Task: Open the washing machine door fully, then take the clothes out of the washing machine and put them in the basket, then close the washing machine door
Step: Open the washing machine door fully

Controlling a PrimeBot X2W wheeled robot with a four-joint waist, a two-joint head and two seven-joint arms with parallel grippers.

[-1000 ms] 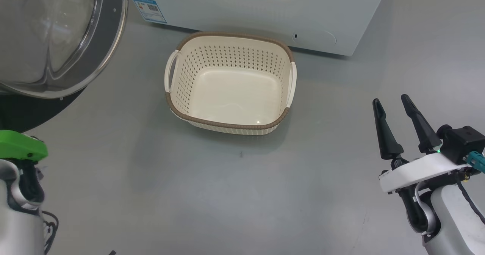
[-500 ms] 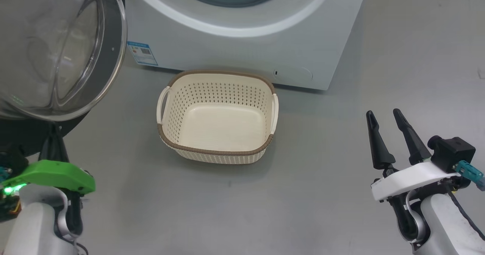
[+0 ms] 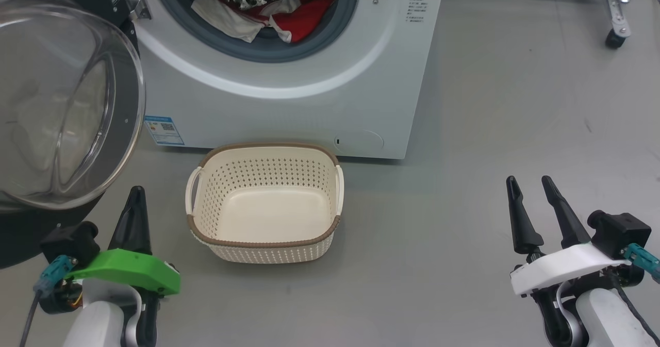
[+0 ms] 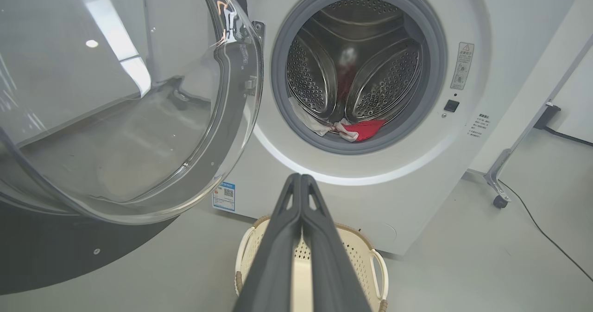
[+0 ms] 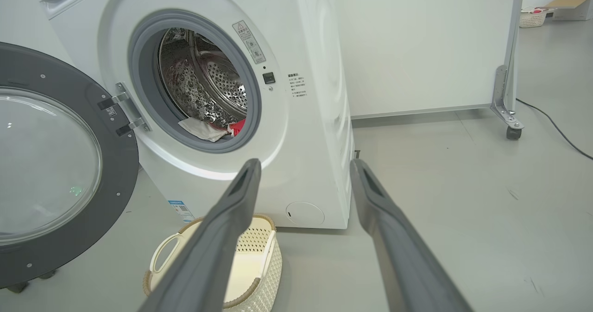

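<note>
The left claw (image 3: 136, 191) has its 2 fingers pressed together and holds nothing. The right claw (image 3: 528, 182) has its fingers spread wide and is also empty. Both hang over the floor (image 3: 464, 130). The washing machine door (image 3: 62, 110) is swung open, ahead of the left claw and to its left. The washing machine (image 3: 309, 104) stands ahead of both claws, nearer the left claw. The clothes (image 3: 268, 12), red and white pieces, lie at the drum mouth on the lower seal, well apart from both claws. The basket (image 3: 268, 147) sits on the floor close in front of the machine, just right of the left claw, its inside bare.
</note>
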